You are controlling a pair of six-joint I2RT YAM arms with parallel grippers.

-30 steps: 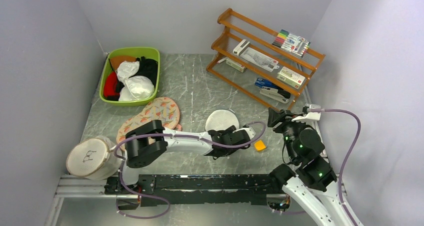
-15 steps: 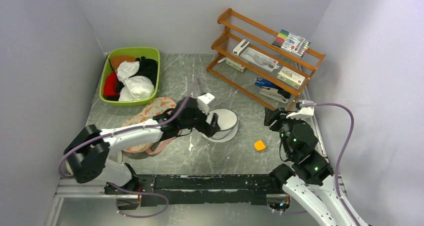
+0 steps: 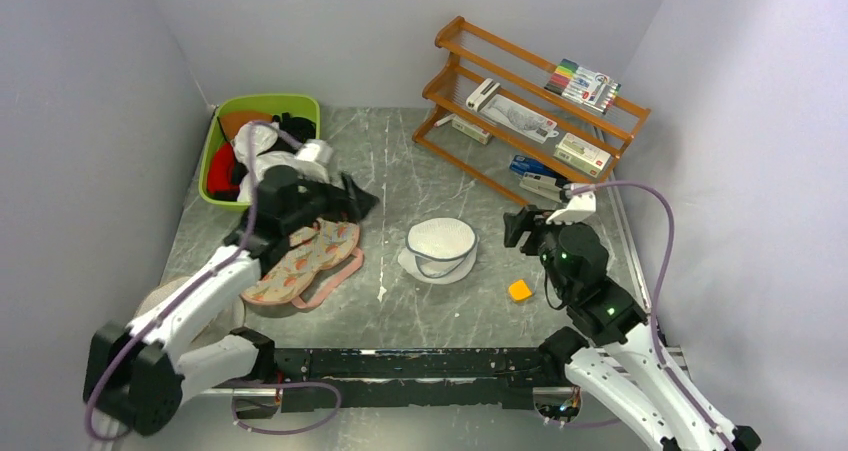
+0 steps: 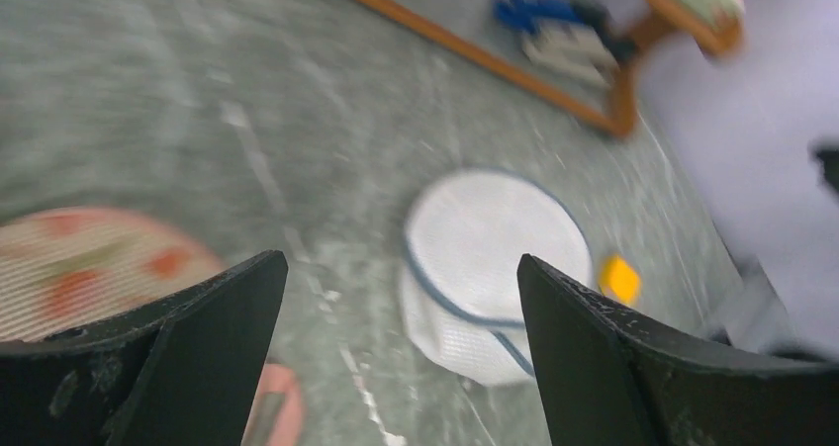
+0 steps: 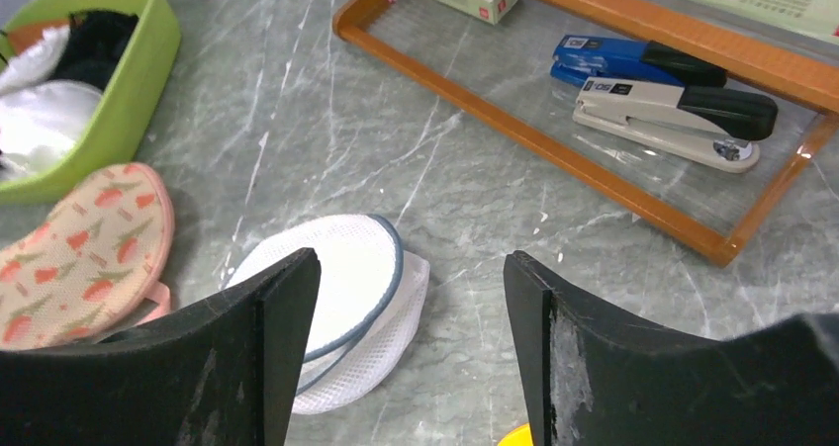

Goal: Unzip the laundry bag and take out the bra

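The laundry bag (image 3: 440,248) is a round white mesh pod with a dark zipper rim, lying mid-table. Its top half sits askew over the lower half. It also shows in the left wrist view (image 4: 495,238) and in the right wrist view (image 5: 356,268). No bra shows in or beside it. My left gripper (image 3: 360,202) is open and empty, raised left of the bag near the floral pad, and the left wrist view (image 4: 401,263) is blurred. My right gripper (image 3: 513,227) is open and empty, to the right of the bag, which lies ahead of it in the right wrist view (image 5: 411,258).
A green bin (image 3: 311,149) at the back left holds white, red and black cloths. A floral pad (image 3: 300,263) with pink edging lies left of the bag. A small yellow piece (image 3: 519,290) lies near the bag's right. A wooden shelf (image 3: 520,101) with staplers stands at the back right.
My left arm swung from the near right of the bag across it to the left and back toward the bin. The bag's top half now sits tilted. My right gripper moved slightly left.
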